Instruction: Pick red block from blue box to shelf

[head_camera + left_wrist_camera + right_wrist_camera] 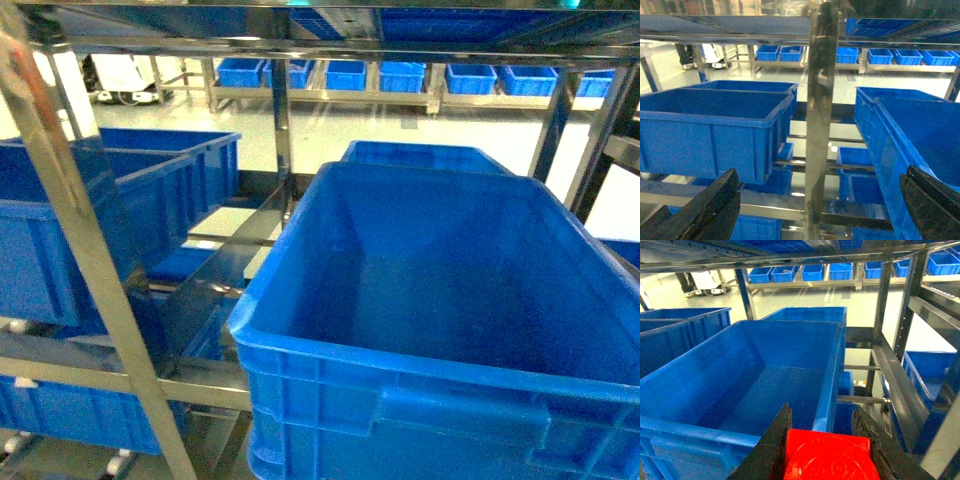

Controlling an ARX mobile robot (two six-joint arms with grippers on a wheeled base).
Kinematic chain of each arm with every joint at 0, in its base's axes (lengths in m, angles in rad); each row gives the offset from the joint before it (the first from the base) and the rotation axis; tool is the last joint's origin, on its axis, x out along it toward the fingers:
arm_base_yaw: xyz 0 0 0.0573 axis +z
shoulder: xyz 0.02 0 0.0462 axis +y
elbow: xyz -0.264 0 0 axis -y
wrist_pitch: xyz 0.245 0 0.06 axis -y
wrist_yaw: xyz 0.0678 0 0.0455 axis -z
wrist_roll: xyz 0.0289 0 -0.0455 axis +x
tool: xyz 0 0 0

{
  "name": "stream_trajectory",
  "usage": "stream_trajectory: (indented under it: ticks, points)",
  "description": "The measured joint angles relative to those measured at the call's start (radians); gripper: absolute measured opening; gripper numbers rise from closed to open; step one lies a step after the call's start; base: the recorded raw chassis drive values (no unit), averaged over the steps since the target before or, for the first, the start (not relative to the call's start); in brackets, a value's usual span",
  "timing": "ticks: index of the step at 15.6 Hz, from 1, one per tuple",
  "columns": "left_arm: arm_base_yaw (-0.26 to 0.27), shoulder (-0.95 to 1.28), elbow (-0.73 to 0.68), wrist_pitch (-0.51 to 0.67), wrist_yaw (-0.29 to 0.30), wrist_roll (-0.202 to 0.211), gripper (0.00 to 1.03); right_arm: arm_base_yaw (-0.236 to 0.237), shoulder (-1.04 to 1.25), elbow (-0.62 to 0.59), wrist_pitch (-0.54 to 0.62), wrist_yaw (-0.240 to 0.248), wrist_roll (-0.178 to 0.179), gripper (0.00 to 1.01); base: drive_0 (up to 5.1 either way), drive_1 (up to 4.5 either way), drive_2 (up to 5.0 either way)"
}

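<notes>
- The right tool (826,440) pinches the red block (830,460), poised before the large dark blue crate (765,385) on the shelf (900,375).
- A slack pinch could drop the block short of the crate's near wall.
- The left tool (820,205) hangs spread and empty left of that crate; it might clip the upright.

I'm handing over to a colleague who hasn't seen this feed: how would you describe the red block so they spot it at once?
Start from the steel shelf and the big dark blue crate sitting on it, seen in the right wrist view. At the bottom edge, in front of that crate, the right gripper pinches the red block between black fingers. It is the only red thing among blue crates.
</notes>
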Motion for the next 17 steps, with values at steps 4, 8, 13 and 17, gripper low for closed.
stream_trajectory:
  ticks: [4,8,13,17]
  points:
    - [0.000,0.000,0.000,0.000,0.001,0.000,0.98,0.000,0.000,0.000,0.000,0.000,0.000,0.29,-1.8,-1.77,-1.8]
    - [-0.001,0.000,0.000,0.000,0.001,0.000,0.98,0.000,0.000,0.000,0.000,0.002,0.000,0.29,-0.4,0.72,-1.4]
    - [-0.001,0.000,0.000,-0.002,0.000,0.000,0.98,0.000,-0.001,0.000,0.000,0.001,0.000,0.29,-0.1,4.20,-4.3]
    - [-0.001,0.000,0.000,-0.002,0.000,0.000,0.98,0.000,0.000,0.000,0.000,0.001,0.000,0.29,0.0,2.77,-2.8]
